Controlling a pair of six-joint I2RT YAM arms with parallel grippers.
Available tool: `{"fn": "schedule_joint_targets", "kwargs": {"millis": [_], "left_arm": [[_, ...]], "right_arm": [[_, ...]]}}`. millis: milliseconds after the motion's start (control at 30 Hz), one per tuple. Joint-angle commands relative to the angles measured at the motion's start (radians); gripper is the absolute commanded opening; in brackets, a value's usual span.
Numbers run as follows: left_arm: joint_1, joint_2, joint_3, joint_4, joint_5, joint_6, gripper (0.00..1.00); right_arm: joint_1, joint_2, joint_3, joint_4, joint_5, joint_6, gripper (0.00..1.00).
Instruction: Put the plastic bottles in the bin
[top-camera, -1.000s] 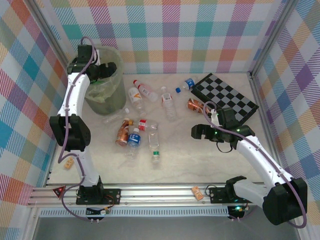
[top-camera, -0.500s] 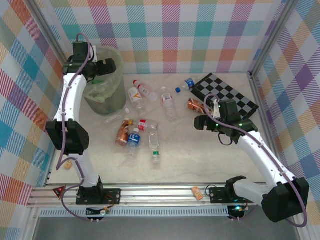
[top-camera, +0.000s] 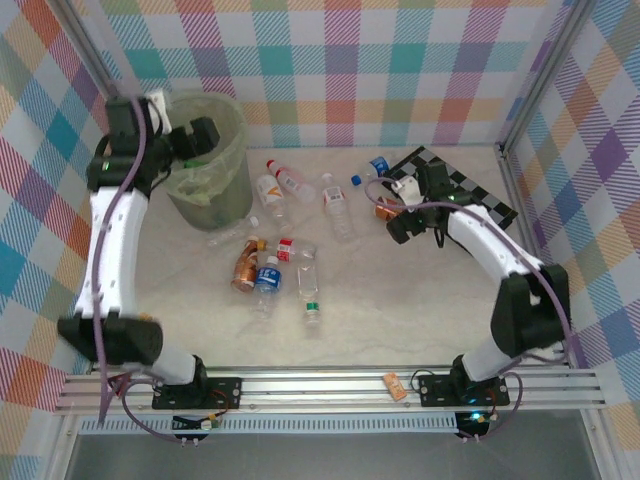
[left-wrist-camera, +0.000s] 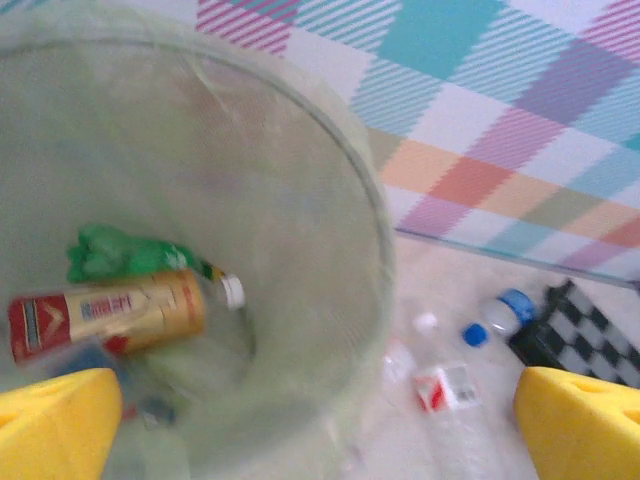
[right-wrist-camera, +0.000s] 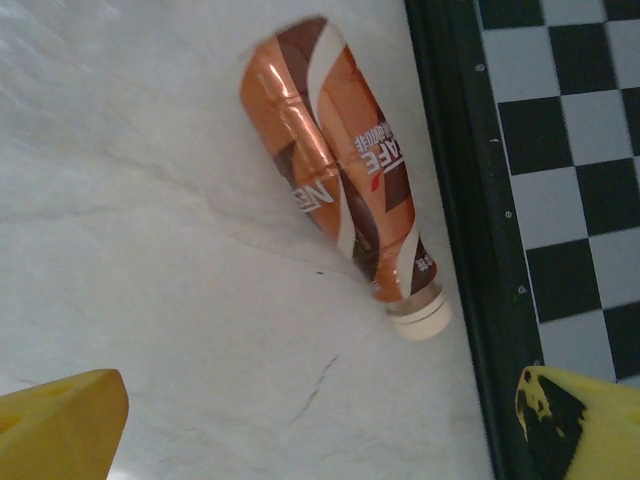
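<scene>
The left pincer hangs spread wide and empty above the bin; below it, down inside, lie a tan bottle with a red label and a green bottle. The right pincer is equally spread, gripping nothing; just ahead of it an amber-brown bottle lies on the table, its cap just beside the checkerboard

- The brown coffee bottle, lying on the desk beside the checkerboard, has white letters on its wrapper: "NE" on one band and "AFE" on the next, both parts of a brand name. The smaller print beside them is too fine to read.
- The gold-and-red label of the bottle in the bin carries print too blurred to read.
</scene>
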Motion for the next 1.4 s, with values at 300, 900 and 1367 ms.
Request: {"fn": "schedule_joint_targets", "kwargs": {"millis": [300, 900, 1367], "left_arm": [[-0.231, -0.507, -0.659, 0.223, 0.108, -0.333, 1.00], [-0.261, -0.484, -0.975, 0.571, 0.167, -0.477, 1.00], [-0.262, -0.451, -0.947, 0.554, 0.163, -0.437, 0.99]], "right_arm": [[-0.078, 0.293, 0.221, -0.069, -0.071, -0.292, 0.99], [-0.115, 0.429, 0.248, -0.058, -0.244, -0.346, 0.99], [-0.136, 0.404, 0.161, -0.103, -0.243, -0.296, 0.93]]}}
